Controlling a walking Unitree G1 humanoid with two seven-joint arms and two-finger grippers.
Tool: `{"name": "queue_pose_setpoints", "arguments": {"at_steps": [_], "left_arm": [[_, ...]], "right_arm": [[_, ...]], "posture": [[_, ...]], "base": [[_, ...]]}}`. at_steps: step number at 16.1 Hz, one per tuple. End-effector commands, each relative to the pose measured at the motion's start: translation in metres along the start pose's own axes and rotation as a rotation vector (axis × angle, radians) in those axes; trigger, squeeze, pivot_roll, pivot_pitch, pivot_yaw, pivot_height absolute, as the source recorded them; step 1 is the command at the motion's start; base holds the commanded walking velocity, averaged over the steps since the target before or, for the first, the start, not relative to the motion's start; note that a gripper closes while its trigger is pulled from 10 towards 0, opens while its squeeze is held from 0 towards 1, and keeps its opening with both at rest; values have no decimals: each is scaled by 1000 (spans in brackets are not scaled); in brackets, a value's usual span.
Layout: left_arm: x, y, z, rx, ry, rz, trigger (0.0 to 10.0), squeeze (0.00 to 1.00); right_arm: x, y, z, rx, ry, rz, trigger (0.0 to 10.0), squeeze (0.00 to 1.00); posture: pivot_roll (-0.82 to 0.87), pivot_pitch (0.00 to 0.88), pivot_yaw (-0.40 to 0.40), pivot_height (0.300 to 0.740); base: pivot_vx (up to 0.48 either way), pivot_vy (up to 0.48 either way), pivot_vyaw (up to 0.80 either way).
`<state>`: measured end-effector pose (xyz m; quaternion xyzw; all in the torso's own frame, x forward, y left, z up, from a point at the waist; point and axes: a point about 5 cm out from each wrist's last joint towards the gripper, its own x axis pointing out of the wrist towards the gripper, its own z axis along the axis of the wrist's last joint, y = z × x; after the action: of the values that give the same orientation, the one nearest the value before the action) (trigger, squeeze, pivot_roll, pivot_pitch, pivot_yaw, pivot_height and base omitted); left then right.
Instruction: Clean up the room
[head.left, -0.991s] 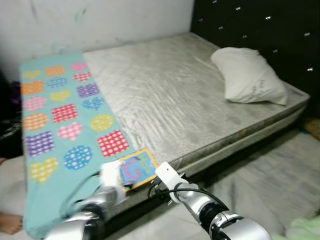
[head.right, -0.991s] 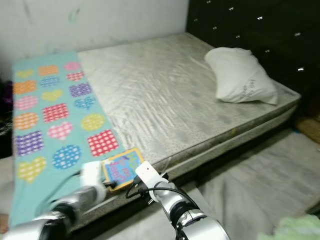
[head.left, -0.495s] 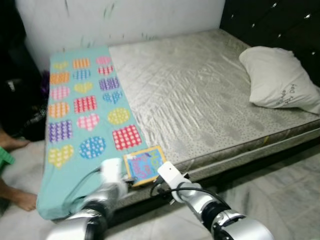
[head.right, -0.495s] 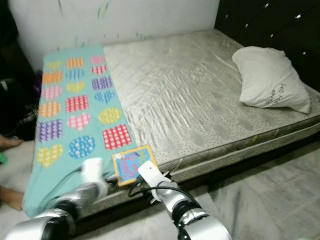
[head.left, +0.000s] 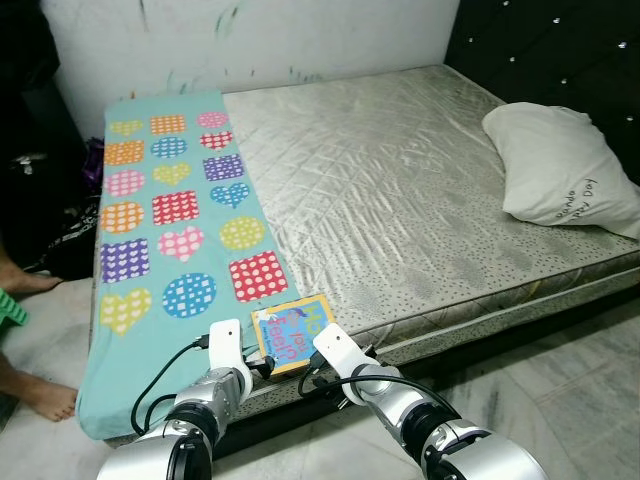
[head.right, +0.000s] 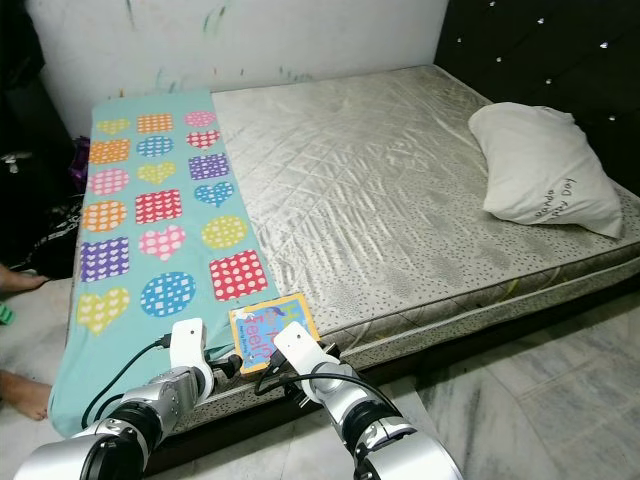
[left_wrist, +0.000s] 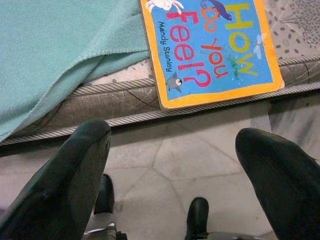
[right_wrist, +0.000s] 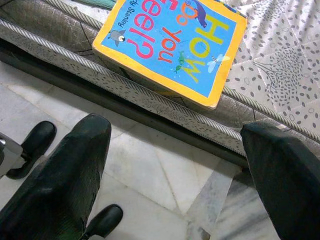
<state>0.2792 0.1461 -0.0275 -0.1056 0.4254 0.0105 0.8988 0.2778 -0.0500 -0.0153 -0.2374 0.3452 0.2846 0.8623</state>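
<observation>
So the book (head.left: 291, 332), a blue one with an orange border and "How Do You Feel?" on the cover, is lying flat right at the near edge of the bed (head.left: 400, 200), with one corner poking a bit past the mattress piping. It sits just beside the teal blanket (head.left: 165, 240) covered in dotted hearts, circles and squares, which runs down the left strip of the mattress and hangs over the near edge.

Both arms are held low in front of the bed edge, on either side of the book. The left pincer (left_wrist: 175, 165) has its two black fingers (left_wrist: 70, 185) spread wide apart, nothing between them, pointing at the book and the mattress edge from over the floor. Same deal with the right pincer (right_wrist: 175, 160): wide apart, empty, book just ahead of it.

Further out there's a white pillow (head.left: 560, 170) at the far right of the mattress, near the dark tufted headboard (head.left: 560, 50). Pale marble floor (head.left: 560, 380) below. A person's bare foot (head.left: 40, 398) is at the left edge on the floor.
</observation>
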Motion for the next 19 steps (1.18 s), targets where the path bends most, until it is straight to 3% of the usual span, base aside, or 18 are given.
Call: {"name": "queue_pose_setpoints", "arguments": {"at_steps": [1, 12, 14, 19], "left_arm": [[0, 2, 0, -6, -1, 7, 10000, 0], [0, 2, 0, 2, -1, 15, 10000, 0], [0, 1, 2, 9, -13, 5, 10000, 0], [0, -2, 4, -1, -26, -24, 10000, 0]], "right_arm": [[1, 4, 7, -3, -13, 15, 10000, 0], [1, 4, 6, -9, -11, 15, 10000, 0], [1, 5, 7, -18, -16, 18, 10000, 0], [1, 5, 8, -28, -24, 21, 10000, 0]], "posture": [[-190, 0, -29, 740], [-191, 0, -29, 740], [-192, 0, -29, 740], [-194, 0, -27, 740]], "base": [[0, 0, 0], [0, 446, 0], [0, 0, 0], [0, 0, 800]]}}
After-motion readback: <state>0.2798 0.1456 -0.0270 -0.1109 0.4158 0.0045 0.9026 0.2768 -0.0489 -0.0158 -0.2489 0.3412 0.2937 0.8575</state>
